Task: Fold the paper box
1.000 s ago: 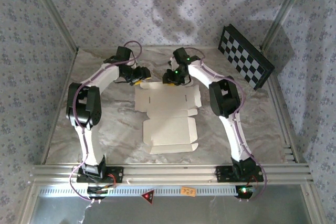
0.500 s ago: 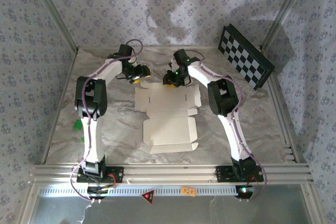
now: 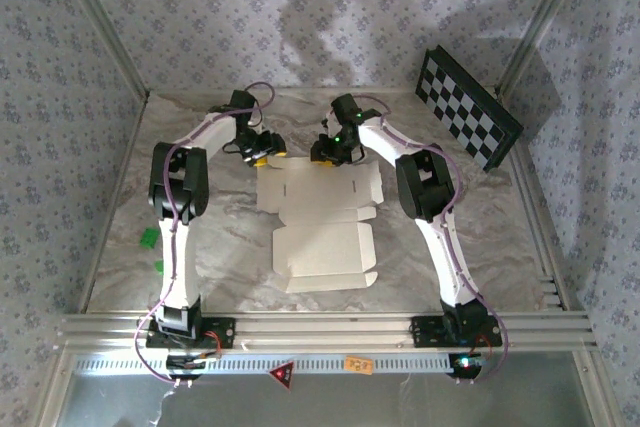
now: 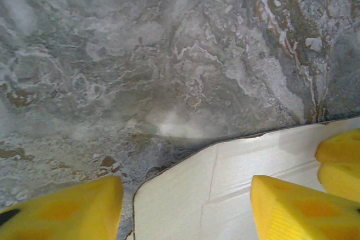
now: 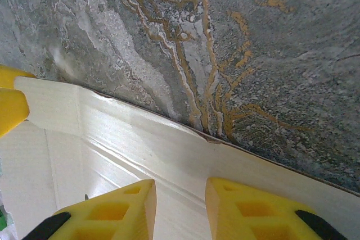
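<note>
The paper box (image 3: 320, 217) lies as a flat cream-white die-cut sheet with flaps in the middle of the marbled table. My left gripper (image 3: 264, 151) hovers at the sheet's far left corner. In the left wrist view its yellow fingers (image 4: 62, 209) stand wide apart and open over the rounded corner of the paper box (image 4: 214, 195). My right gripper (image 3: 328, 151) sits over the sheet's far edge. Its fingers (image 5: 107, 212) are open with a narrow gap, and the paper box (image 5: 140, 139) lies flat beneath, nothing pinched.
A black-and-white checkerboard panel (image 3: 468, 107) leans at the back right. Small green bits (image 3: 148, 237) lie on the table at the left. Aluminium rails (image 3: 320, 327) run along the near edge, and patterned walls close in both sides and the back.
The left arm's elbow has swung inward and upright, uncovering the green bits on the left. Its gripper has edged closer to the sheet's far left corner. The right arm has barely moved.
</note>
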